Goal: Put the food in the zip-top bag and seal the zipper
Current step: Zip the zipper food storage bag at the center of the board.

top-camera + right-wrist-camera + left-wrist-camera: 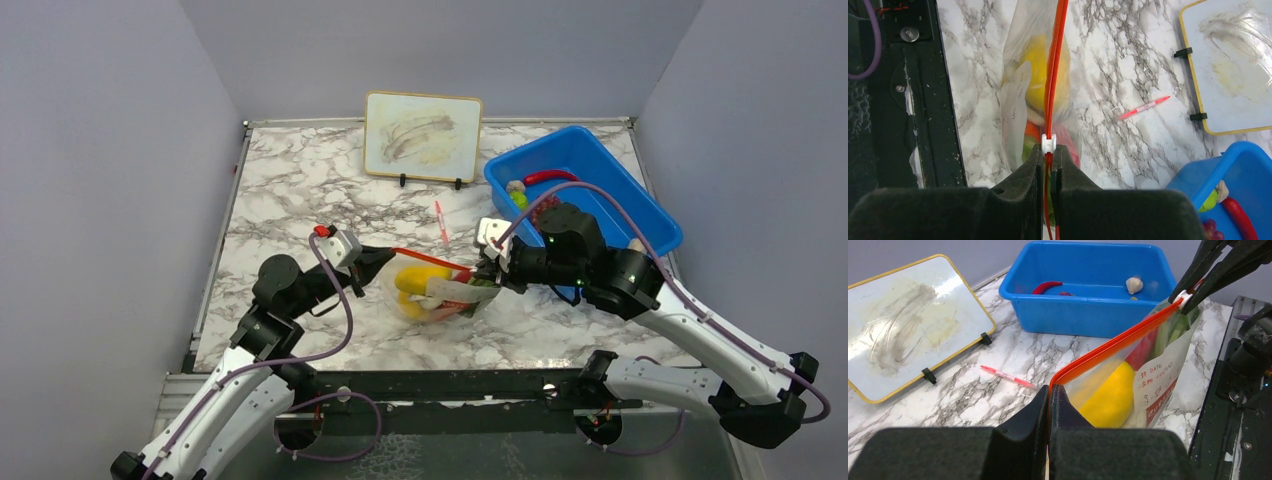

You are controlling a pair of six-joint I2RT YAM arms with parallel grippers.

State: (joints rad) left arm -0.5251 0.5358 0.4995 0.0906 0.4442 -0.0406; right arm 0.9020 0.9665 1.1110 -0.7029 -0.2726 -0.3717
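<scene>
The zip-top bag (440,295) hangs mouth-up between the two arms near the front of the bench (300,190). Its zipper (432,260) is drawn into a straight, taut line, which I judge keeps the floppy mouth aligned for closing. Through the clear plastic a yellow pepper (1110,400) and some green and red pieces show. The left gripper (1049,395) is clamped tight on one end of the strip, acting as an anchor. The right gripper (1048,152) is pinched onto the strip at the white slider (1048,143) at the other end. A red chili (1047,287) and a garlic bulb (1134,285) lie in the blue bin (1088,315) beyond, so filling looks incomplete.
</scene>
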